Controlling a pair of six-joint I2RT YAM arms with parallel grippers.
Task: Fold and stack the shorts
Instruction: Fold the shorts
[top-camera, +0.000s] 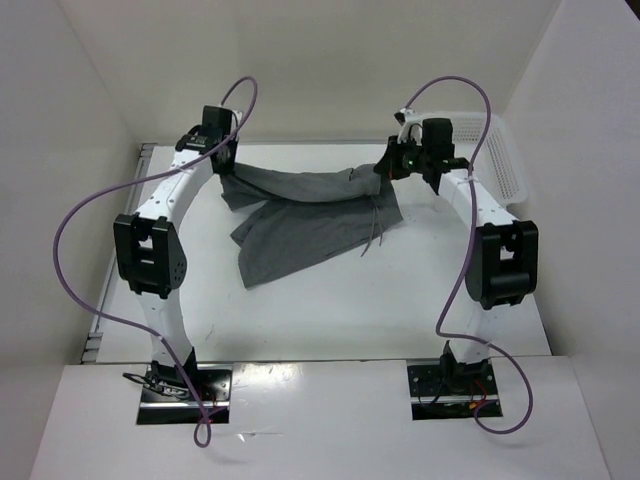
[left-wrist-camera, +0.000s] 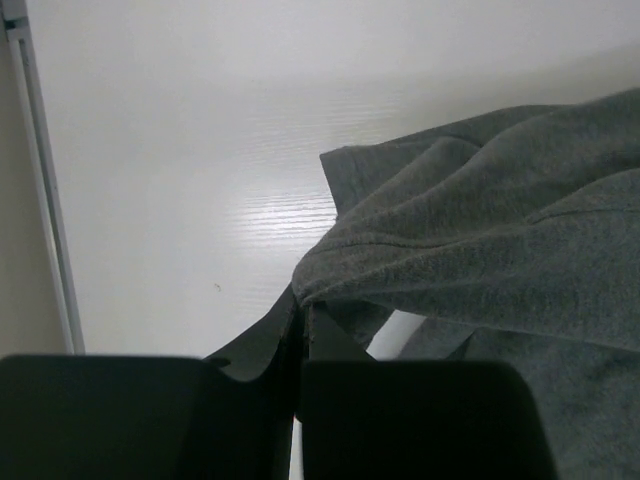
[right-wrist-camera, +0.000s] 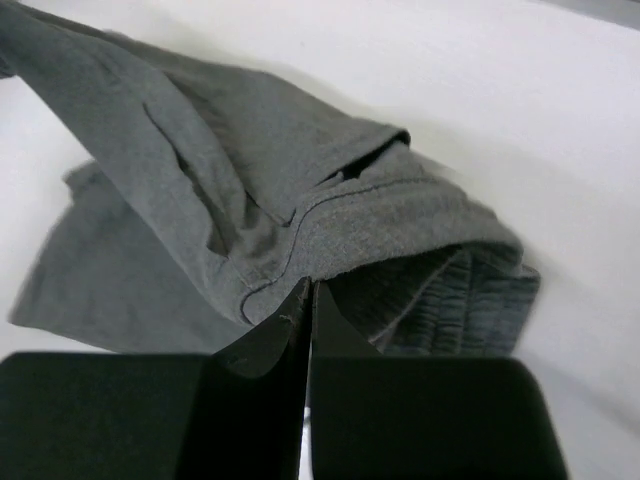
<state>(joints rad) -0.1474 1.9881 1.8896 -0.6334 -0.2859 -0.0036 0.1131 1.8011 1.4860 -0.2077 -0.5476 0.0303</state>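
The grey shorts (top-camera: 300, 220) hang near the far edge of the table (top-camera: 330, 310). The left gripper (top-camera: 224, 168) pinches one end tight and the right gripper (top-camera: 392, 166) pinches the other end. The low part lies on the table. A white basket (top-camera: 500, 150) sits in the far right corner

Quick count from the top view.
- Shorts (top-camera: 300, 225): one grey pair, mid frame.
- Drawstring (top-camera: 376, 232): one was visible, at the right end of the fabric.
- Arms: two, the left arm (top-camera: 150, 250) at frame left and the right arm (top-camera: 500, 255) at frame right.
- Grippers: two, one per arm, left gripper (top-camera: 226, 172) and right gripper (top-camera: 390, 165).
- Purple cables: two, left cable (top-camera: 75, 230) and right cable (top-camera: 490, 110).
- Black base plates: two, left base plate (top-camera: 185, 392) and right base plate (top-camera: 455, 390), at bottom of frame.
- White mesh basket (top-camera: 500, 150): one, upper right.
- Table (top-camera: 330, 310): one.
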